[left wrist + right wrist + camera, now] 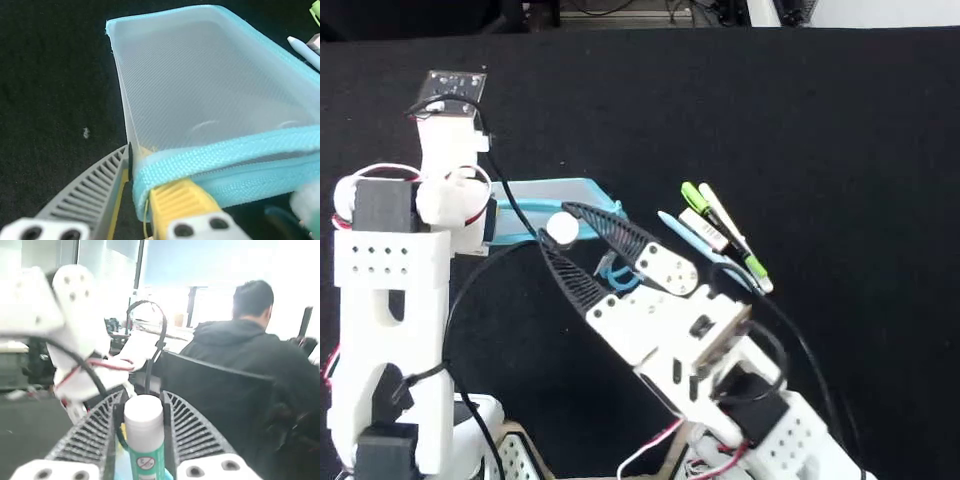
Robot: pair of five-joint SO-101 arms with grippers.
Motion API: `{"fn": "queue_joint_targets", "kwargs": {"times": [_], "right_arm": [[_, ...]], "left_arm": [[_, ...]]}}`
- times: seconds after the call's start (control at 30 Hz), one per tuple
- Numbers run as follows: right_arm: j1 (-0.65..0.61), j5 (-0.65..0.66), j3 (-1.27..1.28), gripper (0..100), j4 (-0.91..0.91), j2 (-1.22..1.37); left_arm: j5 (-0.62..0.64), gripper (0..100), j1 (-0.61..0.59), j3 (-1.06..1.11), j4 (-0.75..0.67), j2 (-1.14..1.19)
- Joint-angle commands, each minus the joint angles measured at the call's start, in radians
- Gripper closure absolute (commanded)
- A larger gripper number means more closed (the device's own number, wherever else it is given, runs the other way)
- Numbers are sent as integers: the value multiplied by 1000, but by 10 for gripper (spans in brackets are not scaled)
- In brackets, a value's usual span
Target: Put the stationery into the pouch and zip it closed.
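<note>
Right gripper [143, 402] clamped on glue stick [144, 432] over pouch [210, 85]; left gripper [140, 170] pinches pouch corner. Insertion step, likely. Next: align with opening, release. Pens [725, 235] wait right.

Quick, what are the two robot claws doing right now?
Left gripper: closed on the translucent blue-edged mesh pouch.
Right gripper: closed on the white-capped green glue stick.

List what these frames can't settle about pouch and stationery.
How far the pouch is unzipped: high view, right gripper and glue stick cover it.
Pouch contents: left wrist view, mesh too cloudy.
Number of pens: high view, overlapping, ends under right arm.
</note>
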Motion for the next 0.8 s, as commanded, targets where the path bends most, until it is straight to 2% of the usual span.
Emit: {"fn": "queue_joint_targets", "kwargs": {"times": [0.0, 0.13, 0.33, 0.4, 0.63, 0.77], "right_arm": [[-8, 68, 53, 987, -147, -5], [-8, 68, 81, 988, -244, -5], [-8, 68, 81, 988, -255, 30], [-8, 68, 77, 988, -267, 90], [-6, 72, 82, 988, -516, 386], [-5, 74, 87, 988, -559, 473]], "left_arm": [[12, 970, 15, -38, 9, -2], [14, 970, 15, -5, 3, -25], [11, 970, 16, 21, 5, -60], [11, 970, 16, 21, 5, -69], [11, 970, 15, 21, 9, -72], [11, 970, 12, 21, 9, -64]]}}
